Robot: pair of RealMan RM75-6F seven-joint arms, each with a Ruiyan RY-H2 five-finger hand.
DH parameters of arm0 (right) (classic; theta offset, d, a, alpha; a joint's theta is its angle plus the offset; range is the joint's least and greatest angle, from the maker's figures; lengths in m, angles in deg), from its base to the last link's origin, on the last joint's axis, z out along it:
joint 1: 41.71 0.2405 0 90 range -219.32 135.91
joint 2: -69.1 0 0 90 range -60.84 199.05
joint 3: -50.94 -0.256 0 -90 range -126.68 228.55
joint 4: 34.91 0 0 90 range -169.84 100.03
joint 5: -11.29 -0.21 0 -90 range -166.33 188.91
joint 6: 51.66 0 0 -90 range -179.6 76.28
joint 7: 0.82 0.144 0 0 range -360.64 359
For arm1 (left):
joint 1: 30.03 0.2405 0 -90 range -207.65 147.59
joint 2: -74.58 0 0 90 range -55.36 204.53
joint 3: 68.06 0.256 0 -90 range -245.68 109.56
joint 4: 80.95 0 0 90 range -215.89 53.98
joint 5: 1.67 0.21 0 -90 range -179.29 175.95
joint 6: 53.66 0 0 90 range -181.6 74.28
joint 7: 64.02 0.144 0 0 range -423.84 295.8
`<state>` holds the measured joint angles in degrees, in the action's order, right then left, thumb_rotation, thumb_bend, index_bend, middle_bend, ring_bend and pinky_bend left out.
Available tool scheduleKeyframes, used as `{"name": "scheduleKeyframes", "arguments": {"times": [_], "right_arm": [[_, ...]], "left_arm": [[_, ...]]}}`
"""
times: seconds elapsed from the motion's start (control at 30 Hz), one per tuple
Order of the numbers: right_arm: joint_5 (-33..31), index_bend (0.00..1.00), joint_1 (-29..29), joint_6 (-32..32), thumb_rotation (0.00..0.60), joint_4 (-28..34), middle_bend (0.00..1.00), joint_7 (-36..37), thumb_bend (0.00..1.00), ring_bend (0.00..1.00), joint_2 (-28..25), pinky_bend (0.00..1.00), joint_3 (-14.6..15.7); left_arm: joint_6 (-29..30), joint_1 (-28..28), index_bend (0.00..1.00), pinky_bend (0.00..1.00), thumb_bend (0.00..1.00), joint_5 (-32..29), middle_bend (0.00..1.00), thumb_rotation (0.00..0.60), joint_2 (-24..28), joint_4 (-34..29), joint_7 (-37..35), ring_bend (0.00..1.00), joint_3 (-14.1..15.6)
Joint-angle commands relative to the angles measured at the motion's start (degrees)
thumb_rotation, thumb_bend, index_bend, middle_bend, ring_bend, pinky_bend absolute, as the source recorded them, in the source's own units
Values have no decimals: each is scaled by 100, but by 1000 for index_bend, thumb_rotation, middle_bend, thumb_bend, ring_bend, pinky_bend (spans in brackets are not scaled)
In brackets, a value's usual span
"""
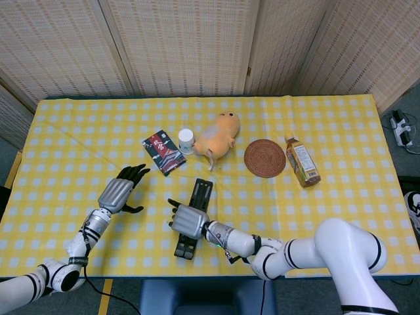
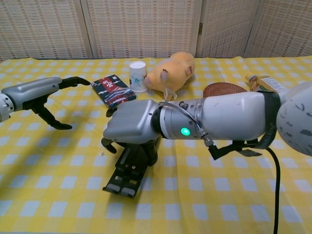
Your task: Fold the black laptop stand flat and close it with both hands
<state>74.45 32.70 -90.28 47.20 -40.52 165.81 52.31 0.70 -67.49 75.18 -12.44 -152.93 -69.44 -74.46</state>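
The black laptop stand lies on the yellow checked cloth near the front edge, its two bars drawn together into one narrow strip. My right hand sits over its middle, fingers curled around the bars and hiding that part. My left hand hovers to the left of the stand, apart from it, with fingers spread and nothing in it.
Behind the stand lie a dark snack packet, a white paper cup and an orange plush toy. Further right are a round woven coaster and a drink bottle on its side.
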Motion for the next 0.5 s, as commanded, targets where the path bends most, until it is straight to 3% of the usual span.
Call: {"name": "scheduleKeyframes", "arguments": {"times": [0.03,0.17,0.3,0.37,0.43,0.5], "right_arm": [[232,423,-103,-63,600,-15,505,175,142,324,-50,38,-3],[407,463,-191,-114,600,-34,540,289,142,349,-66,53,-13],[512,437,-253,-96,600,-37,510,333,142,334,-87,52,-9],[472,310,-269,-64,600,8,428,268,141,274,-118,45,-3],[413,91,-293,-79,600,78,267,181,141,165,-153,27,-3],[372,8,-365,-197,600,197,155,109,142,113,-196,17,-13]], "left_arm": [[5,-4,53,0,212,-3,0,600,0,-19,25,0,-6],[2,-11,52,0,212,-23,0,600,9,-58,89,0,-19],[16,-10,52,0,212,-46,0,600,25,-104,164,0,-32],[34,-5,52,0,212,-55,0,600,37,-127,215,0,-36],[52,-1,52,0,212,-61,0,600,55,-151,262,0,-40],[78,10,52,0,212,-71,0,600,89,-191,308,0,-49]]}}
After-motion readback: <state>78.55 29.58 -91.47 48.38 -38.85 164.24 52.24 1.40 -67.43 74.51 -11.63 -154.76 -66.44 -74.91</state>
